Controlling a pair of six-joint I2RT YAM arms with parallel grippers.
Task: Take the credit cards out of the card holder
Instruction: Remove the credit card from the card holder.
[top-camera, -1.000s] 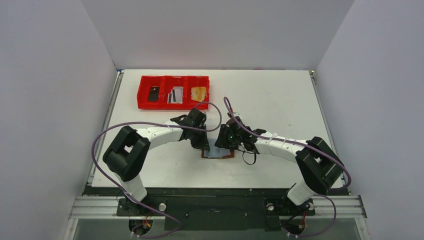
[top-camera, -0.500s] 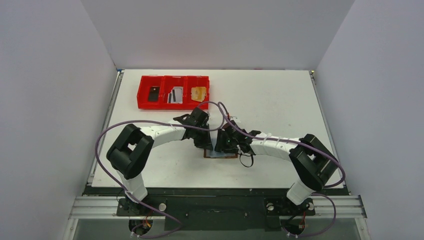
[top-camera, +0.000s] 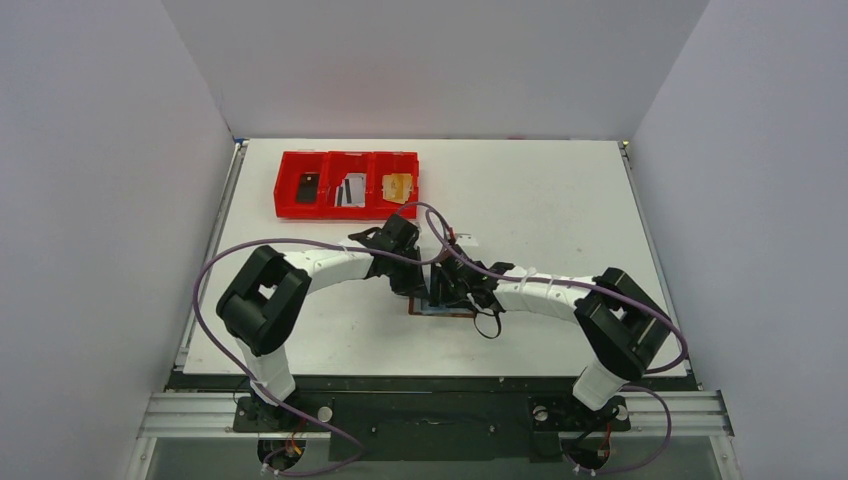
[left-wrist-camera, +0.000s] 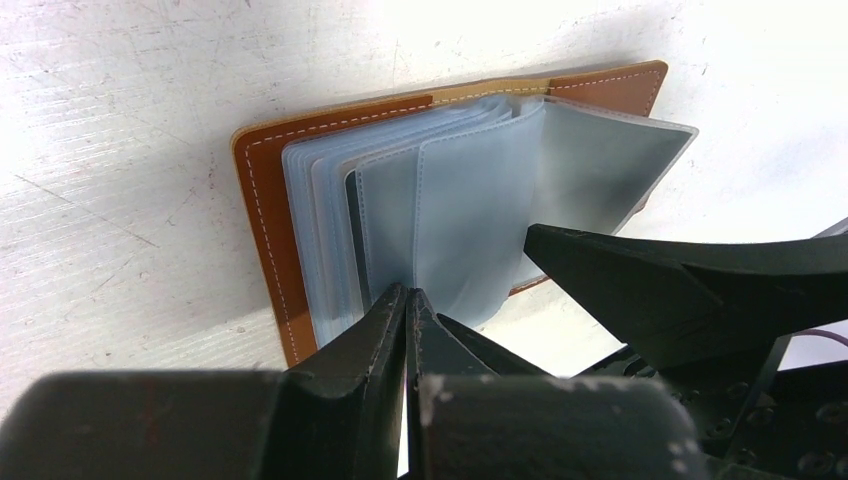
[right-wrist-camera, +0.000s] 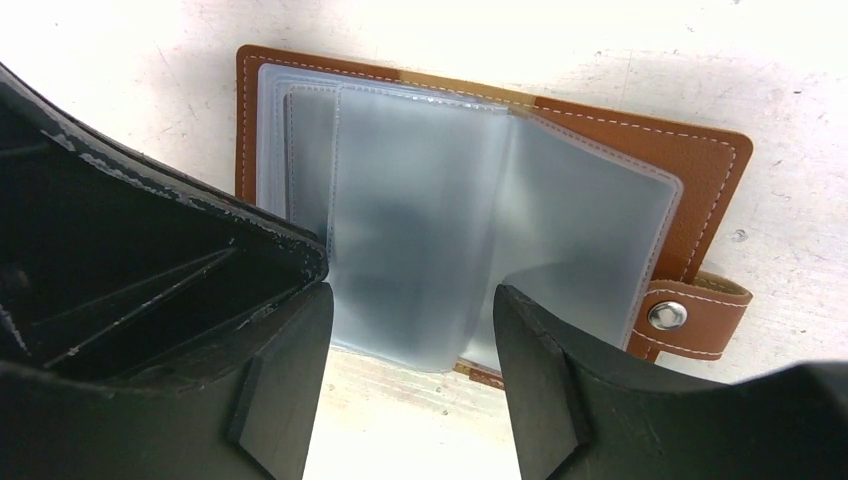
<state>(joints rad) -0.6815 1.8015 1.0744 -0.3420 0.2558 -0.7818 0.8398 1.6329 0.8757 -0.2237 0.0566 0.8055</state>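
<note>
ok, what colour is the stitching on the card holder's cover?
White stitching on the brown leather card holder; the right wrist view shows it best.

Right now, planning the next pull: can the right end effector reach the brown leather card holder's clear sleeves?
Likely yes: the right end effector hangs open over the clear sleeves of the brown leather card holder, nothing between.

— back left, by the far edge?
— red tray (top-camera: 346, 211), three compartments, resting on white table (top-camera: 560, 200).
— and around?
— plain grey walls (top-camera: 100, 150), closing in three sides.
</note>
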